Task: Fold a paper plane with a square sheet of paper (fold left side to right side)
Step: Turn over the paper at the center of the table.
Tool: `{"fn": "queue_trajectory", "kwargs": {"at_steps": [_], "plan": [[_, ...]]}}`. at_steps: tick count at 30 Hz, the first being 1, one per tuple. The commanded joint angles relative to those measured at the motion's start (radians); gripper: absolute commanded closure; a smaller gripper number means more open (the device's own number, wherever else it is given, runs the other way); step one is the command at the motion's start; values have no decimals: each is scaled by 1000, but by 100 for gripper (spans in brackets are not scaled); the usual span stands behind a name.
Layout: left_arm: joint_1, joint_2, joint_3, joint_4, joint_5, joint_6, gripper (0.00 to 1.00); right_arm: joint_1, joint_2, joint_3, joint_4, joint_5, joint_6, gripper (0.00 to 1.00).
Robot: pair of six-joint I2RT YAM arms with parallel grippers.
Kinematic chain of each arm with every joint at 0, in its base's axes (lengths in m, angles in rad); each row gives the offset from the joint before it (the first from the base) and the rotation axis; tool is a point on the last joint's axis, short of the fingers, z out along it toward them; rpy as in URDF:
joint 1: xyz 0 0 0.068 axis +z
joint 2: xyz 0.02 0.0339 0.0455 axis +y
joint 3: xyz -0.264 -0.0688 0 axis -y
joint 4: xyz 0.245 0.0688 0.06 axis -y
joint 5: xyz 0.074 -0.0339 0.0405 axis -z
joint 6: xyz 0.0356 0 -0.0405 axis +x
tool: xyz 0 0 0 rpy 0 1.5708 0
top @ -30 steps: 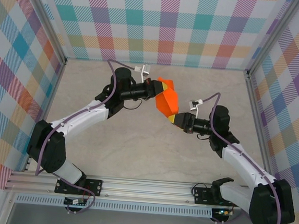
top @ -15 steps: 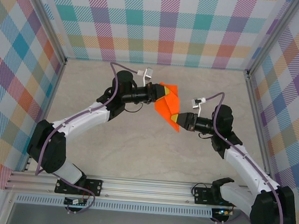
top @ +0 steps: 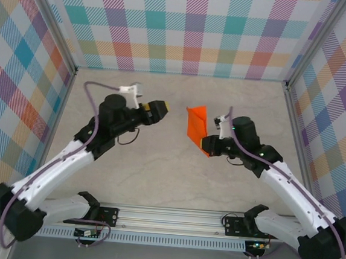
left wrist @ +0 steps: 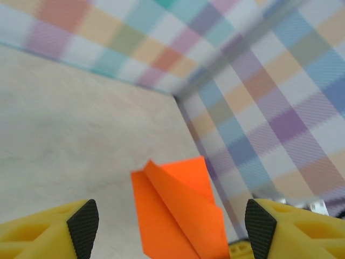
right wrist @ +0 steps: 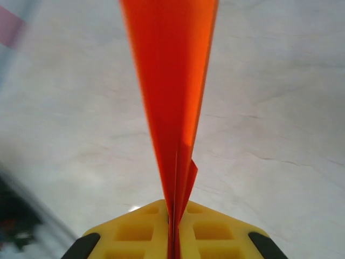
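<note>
From above, the right gripper (top: 210, 146) is pinched shut on the lower corner of the orange paper (top: 197, 124), which stands up and away from its fingertips as a creased, folded sheet held clear of the table (top: 157, 170). The left gripper (top: 161, 108) hangs well apart from the paper's far edge, with nothing in it. Pastel plaid walls (top: 194, 28) close in the far side and both flanks of the pale, stone-patterned table. In the left wrist view, the left gripper (left wrist: 172, 231) stands with its jaws spread wide. The orange paper (left wrist: 178, 210) sits ahead of them and between their lines, touching neither, with one flap curling loose off the main panel. A corner of the plaid walls (left wrist: 259, 81) rises beyond it. In the right wrist view, the right gripper (right wrist: 172, 237) has its jaws pressed together on the layered edge of the orange paper (right wrist: 170, 81), which runs straight out from the fingertips, seen nearly edge-on, above the bare table (right wrist: 280, 108). The paper looks very light, thin and floppy, stiff only along its creases. It will likely sag, spring open or tear under a hard pull. A hold across stacked layers near a crease or corner seems safest, as a single loose flap would bend away.
</note>
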Motion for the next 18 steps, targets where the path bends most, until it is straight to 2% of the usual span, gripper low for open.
{"fn": "queue_trajectory", "kwargs": {"at_steps": [1, 2, 5, 8, 12, 18], "plan": [[-11, -110, -79, -109, -344, 1, 25, 141, 185, 138, -317, 583, -38, 90], [-11, -149, -89, -132, -386, -8, 25, 184, 265, 193, -384, 700, -16, 90], [-11, -237, -102, -212, -474, -29, 26, 271, 512, 358, -591, 945, 81, 91], [-11, -282, -105, -255, -511, -44, 25, 313, 748, 509, -794, 1089, 190, 93], [-9, -295, -97, -291, -530, -57, 25, 340, 967, 625, -903, 1167, 241, 94], [-9, -295, -91, -305, -531, -56, 24, 343, 1097, 634, -787, 1154, 137, 94]]}}
